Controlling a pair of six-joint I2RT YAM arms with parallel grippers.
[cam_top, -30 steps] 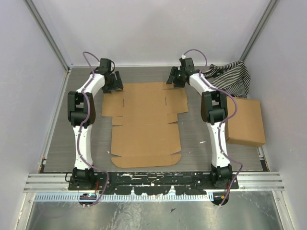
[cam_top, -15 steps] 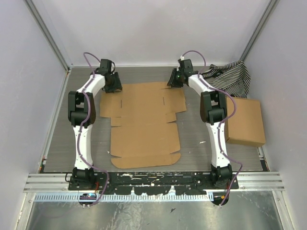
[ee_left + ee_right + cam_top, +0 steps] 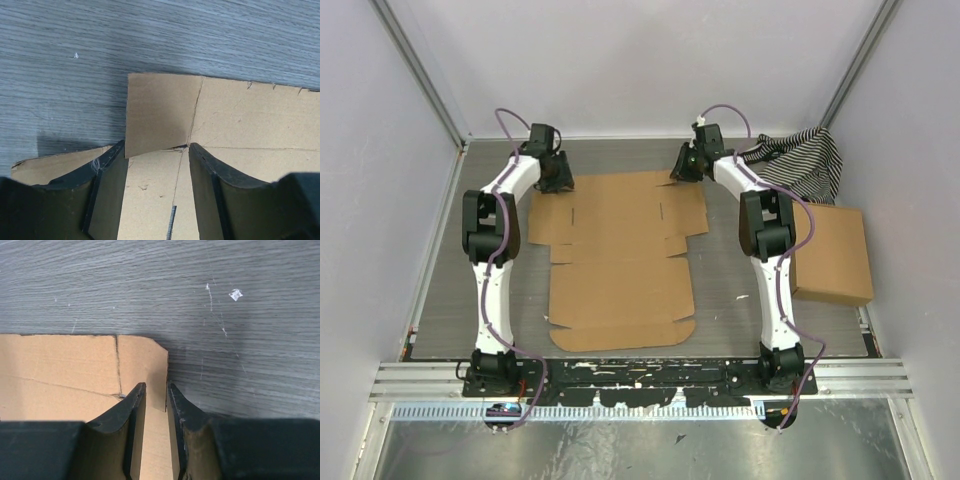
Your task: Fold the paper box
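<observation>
The paper box [image 3: 620, 260] lies as a flat brown die-cut sheet on the grey table between the arms. My left gripper [image 3: 558, 172] is at its far left corner. In the left wrist view it [image 3: 155, 147] is open, its fingers [image 3: 107, 185] wide apart on either side of a corner flap [image 3: 160, 115] that is lifted off the sheet. My right gripper [image 3: 682, 165] is at the far right corner. In the right wrist view it [image 3: 156, 390] is narrowed onto the outer edge of the right corner flap [image 3: 142, 365], which is tilted up.
A squarish, larger brown box [image 3: 832, 255] sits on the right, beside the right arm. A black-and-white striped cloth [image 3: 802, 162] is bunched in the far right corner. Grey walls close in the table at the back and on both sides.
The sheet has slid a little to the left. Both grippers have settled onto its far corners. The right jaws have narrowed on the corner flap.
</observation>
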